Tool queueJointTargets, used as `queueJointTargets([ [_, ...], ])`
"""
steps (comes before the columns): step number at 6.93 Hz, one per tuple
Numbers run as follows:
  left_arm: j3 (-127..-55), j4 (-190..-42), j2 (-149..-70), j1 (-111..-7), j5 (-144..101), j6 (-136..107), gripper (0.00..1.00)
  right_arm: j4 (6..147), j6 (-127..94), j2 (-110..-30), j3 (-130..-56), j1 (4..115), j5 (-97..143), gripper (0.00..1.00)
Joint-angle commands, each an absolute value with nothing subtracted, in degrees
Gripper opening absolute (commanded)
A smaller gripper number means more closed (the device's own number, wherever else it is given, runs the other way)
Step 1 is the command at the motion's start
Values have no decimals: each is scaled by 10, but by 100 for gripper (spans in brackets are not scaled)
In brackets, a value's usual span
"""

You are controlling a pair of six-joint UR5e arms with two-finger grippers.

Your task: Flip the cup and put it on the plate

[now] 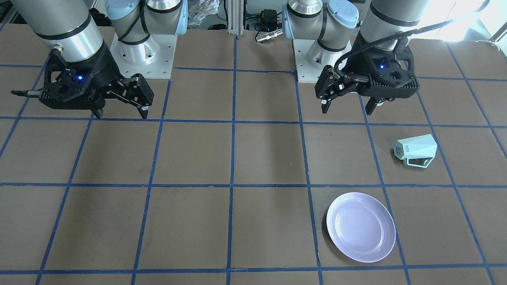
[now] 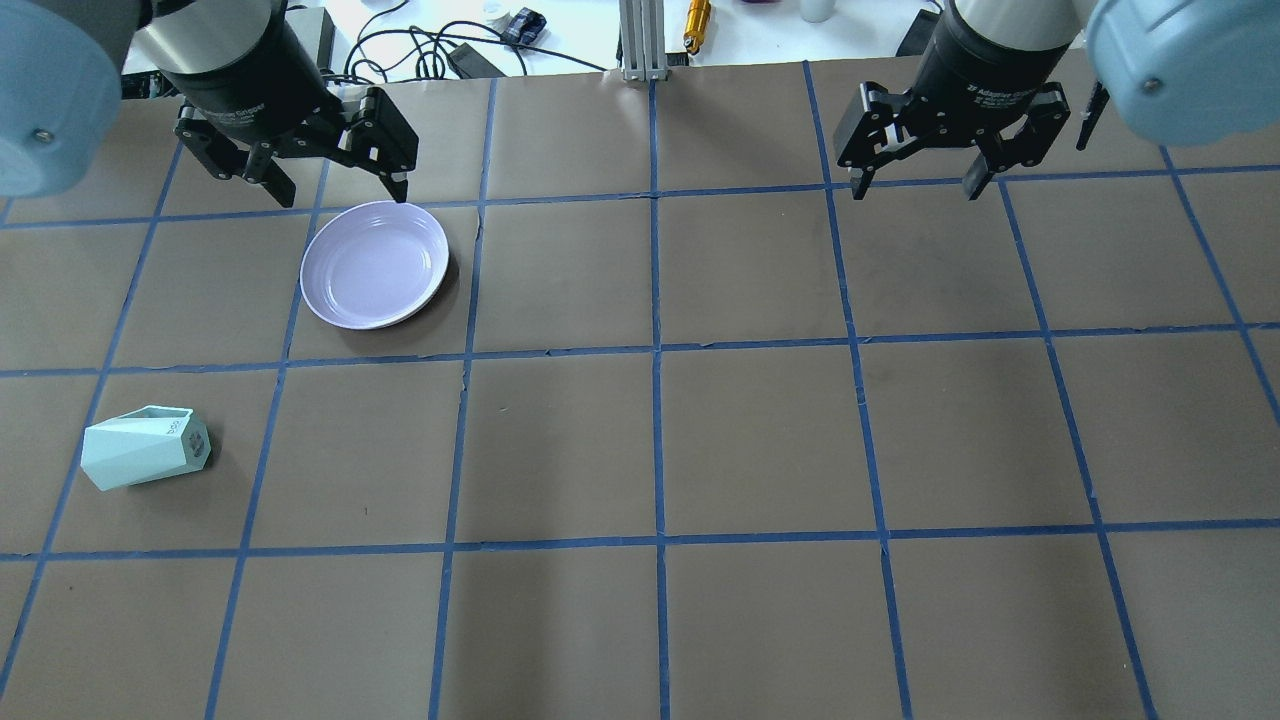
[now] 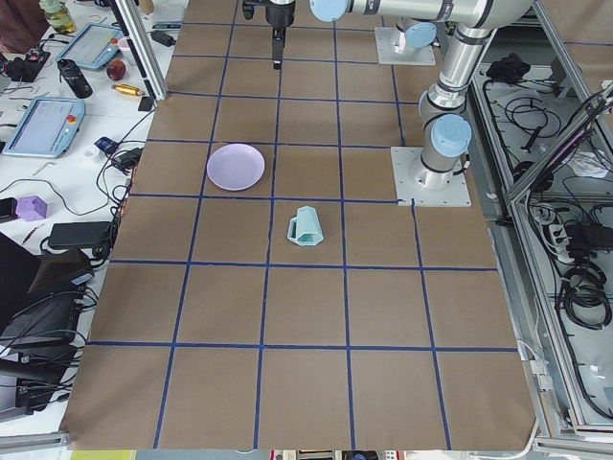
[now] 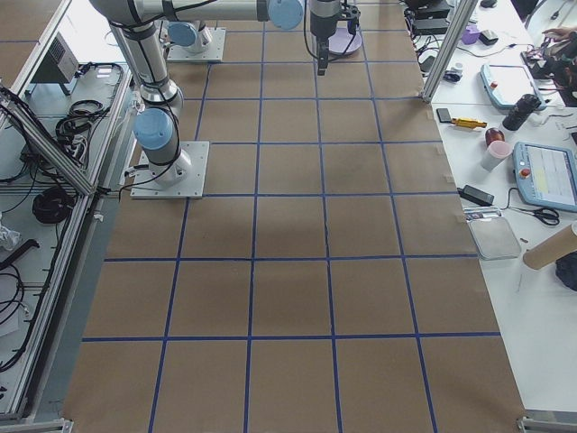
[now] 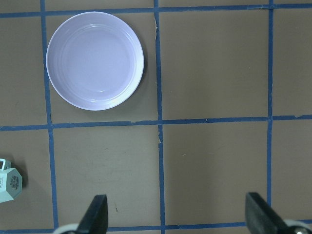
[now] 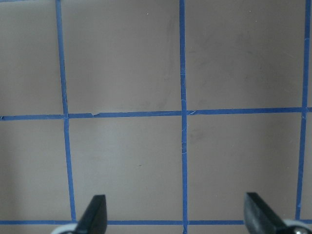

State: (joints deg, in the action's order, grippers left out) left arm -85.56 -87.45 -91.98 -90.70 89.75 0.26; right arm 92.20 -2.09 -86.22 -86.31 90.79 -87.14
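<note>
The pale mint-green cup (image 2: 145,458) lies on its side on the table, its lettered base facing the table's middle. It also shows in the front view (image 1: 416,150), the left side view (image 3: 306,227) and at the left wrist view's edge (image 5: 9,181). The lavender plate (image 2: 376,263) sits empty one square further from the robot, and also shows in the front view (image 1: 361,227) and the left wrist view (image 5: 95,60). My left gripper (image 2: 342,197) is open and empty, high above the table, apart from both. My right gripper (image 2: 915,190) is open and empty over bare table squares.
The brown table (image 2: 760,440) carries a blue tape grid. The two arm bases (image 1: 142,51) (image 1: 313,59) stand at the robot's edge. Cables and an orange tool (image 2: 697,15) lie beyond the far edge. Tablets and tools lie on the side bench (image 3: 48,125).
</note>
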Motion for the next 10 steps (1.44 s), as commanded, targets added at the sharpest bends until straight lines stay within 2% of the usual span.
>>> queueJointTargets([
  [1, -855, -875, -919, -906, 898, 4, 100, 922, -20, -862, -863, 908, -871, 100],
  [5, -854, -896, -912, -855, 896, 46, 100, 922, -20, -862, -863, 908, -872, 100],
  [10, -860, -945, -907, -667, 888, 251, 100, 922, -21, -862, -863, 908, -872, 100],
])
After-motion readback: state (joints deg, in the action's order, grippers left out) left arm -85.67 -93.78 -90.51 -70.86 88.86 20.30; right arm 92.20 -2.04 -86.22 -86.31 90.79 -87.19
